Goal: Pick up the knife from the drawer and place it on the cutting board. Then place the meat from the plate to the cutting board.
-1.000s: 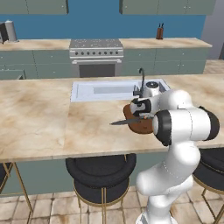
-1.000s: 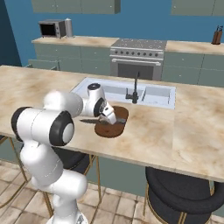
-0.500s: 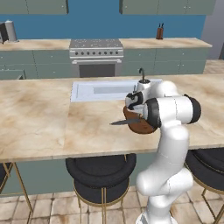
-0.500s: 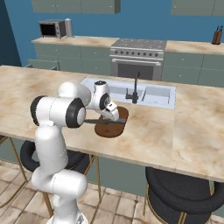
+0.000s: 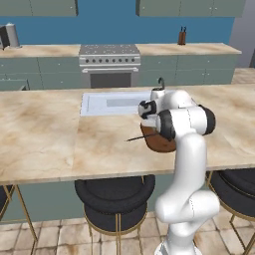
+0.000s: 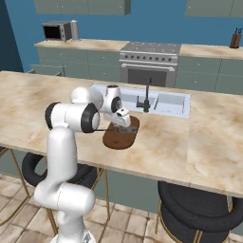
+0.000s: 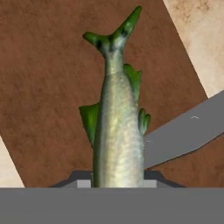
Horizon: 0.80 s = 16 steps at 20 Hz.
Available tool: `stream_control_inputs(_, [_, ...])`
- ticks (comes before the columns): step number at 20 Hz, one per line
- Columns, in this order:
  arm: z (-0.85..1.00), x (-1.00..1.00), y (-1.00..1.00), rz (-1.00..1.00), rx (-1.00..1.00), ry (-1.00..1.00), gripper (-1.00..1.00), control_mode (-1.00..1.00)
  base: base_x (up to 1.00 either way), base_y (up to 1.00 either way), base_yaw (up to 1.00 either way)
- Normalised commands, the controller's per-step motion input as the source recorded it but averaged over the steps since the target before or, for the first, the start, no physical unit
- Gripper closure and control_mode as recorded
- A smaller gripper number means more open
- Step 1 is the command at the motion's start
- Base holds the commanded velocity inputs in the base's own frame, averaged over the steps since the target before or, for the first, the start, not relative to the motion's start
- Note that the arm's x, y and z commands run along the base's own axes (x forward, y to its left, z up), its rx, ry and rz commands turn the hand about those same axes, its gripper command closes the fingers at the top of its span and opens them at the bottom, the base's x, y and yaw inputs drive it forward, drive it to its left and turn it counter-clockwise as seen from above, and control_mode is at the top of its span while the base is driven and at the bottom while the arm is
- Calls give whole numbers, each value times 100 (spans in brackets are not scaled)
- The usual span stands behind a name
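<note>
The arm had folded back over the cutting board (image 7: 48,87), where the knife (image 7: 183,131) lay, with the gripper (image 6: 125,124) clamped on the meat (image 7: 117,127), so only release remained.

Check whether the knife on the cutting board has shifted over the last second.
No. In the left base view the knife keeps its tip poking off the left end of the cutting board, just below the sink.

I'm working in a rendered kitchen: a marble island counter (image 5: 45,134) with a sink (image 5: 112,102), a steel stove (image 5: 109,62), teal cabinets (image 5: 45,69), a microwave (image 6: 56,31), black stools (image 5: 114,196).
</note>
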Motion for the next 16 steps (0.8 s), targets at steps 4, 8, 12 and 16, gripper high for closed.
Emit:
stream_control_inputs(4, [-9,2,-1,0,0,3,-100,-100,0,0,0])
stream_control_inputs(8, [0,0,-1,0,0,0,-100,-100,0,0,0])
stream_control_inputs(12, [6,0,0,0,0,2,-100,-100,0,0,0])
stream_control_inputs(16, [20,-5,0,0,0,1,-100,-100,0,0,0])
